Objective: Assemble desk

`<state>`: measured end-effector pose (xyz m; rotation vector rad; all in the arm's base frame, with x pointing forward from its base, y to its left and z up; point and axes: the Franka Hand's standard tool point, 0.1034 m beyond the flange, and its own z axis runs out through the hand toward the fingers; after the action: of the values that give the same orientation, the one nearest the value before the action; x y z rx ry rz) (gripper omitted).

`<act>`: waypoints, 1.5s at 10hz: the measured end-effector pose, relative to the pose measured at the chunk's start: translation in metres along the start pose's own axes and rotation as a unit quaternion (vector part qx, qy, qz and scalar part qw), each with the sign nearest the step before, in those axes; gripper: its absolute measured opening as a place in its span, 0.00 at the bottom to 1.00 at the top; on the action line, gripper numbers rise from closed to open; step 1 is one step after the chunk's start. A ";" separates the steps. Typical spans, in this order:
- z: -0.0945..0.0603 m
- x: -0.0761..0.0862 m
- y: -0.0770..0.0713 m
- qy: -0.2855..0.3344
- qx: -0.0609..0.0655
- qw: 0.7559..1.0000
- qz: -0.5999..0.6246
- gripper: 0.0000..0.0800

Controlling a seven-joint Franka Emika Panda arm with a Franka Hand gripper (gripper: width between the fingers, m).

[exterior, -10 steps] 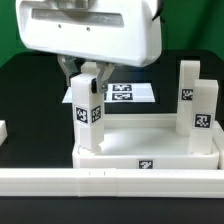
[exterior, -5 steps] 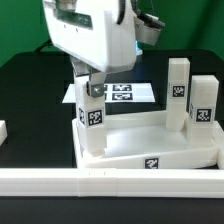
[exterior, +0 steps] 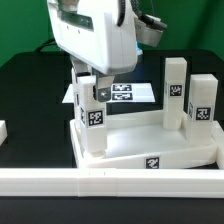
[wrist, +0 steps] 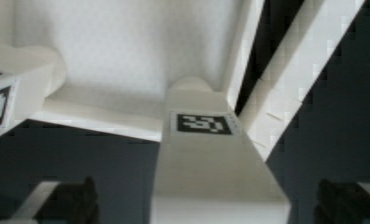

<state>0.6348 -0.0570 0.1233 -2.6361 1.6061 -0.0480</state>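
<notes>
White tagged leg (exterior: pixel 92 118) stands upright in the tabletop (exterior: pixel 150 150) corner between the released gripper (exterior: pixel 90 88) fingers.

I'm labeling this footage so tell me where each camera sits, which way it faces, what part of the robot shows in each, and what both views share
Exterior view: sits off the arm, low in front of the table, facing across the border rail at the tabletop; the gripper and wrist housing show, jaws apart around a leg.
Wrist view: sits on the wrist, looking down along the gripper at the leg; both dark fingertips show.
Shared: the tagged leg, the tabletop and the gripper.
</notes>
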 end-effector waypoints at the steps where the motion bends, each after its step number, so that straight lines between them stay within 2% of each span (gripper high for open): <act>1: 0.000 -0.001 -0.001 0.001 -0.001 0.997 -0.071 0.80; 2: 0.000 -0.003 -0.002 0.000 -0.001 0.995 -0.103 0.80; 4: 0.001 -0.004 -0.003 0.002 -0.004 0.973 -0.229 0.81; 7: 0.001 -0.002 -0.001 0.002 -0.004 0.928 -0.372 0.81; 9: 0.001 -0.003 -0.002 0.001 -0.004 0.889 -0.458 0.81; 12: 0.001 -0.005 -0.003 0.002 -0.010 0.832 -0.555 0.81; 15: 0.002 -0.003 -0.001 0.002 -0.014 0.807 -0.590 0.80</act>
<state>0.6342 -0.0539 0.1215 -3.1300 -0.2619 -0.0708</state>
